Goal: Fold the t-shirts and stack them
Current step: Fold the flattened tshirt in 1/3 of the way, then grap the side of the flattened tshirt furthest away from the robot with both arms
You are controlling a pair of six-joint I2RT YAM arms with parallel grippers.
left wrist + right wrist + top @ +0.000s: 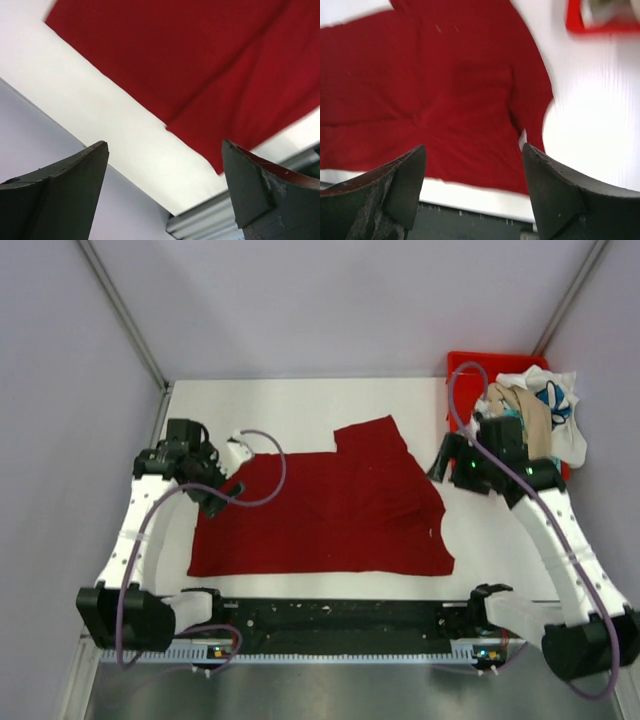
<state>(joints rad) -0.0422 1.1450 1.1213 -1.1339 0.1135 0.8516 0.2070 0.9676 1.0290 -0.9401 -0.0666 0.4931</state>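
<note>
Your left fingers [60, 195] stand spread wide with nothing between them. Bare white worktop [100, 115] and cloth show through the gap. Under the right-hand tip, a strip of the metal rail [210, 220] along the worktop's near edge is visible. Ahead of the tips the dark red t-shirt [200, 65] lies flat, and 1 of its corners points back toward the right-hand tip without touching it.

Your right fingers [560, 195] are parted too and hold nothing. The same t-shirt fills most of the view ahead of them. Its near hem runs across between the fingers, with a thin band of white worktop below it.

From the top camera, the t-shirt is spread out between the 2 arms. The left fingers hang over its left edge, while the right fingers sit just beside its right edge, near the far corner. You cannot tell from here whether either pair touches the cloth. On the far side of the garment, 1 squarish flap sticks out beyond the main rectangle.

Beyond the right fingers, at the far right corner, sits the red bin [462, 365]. It is heaped with more t-shirts [545, 405] in white, beige and teal, and these spill over its right rim.
</note>
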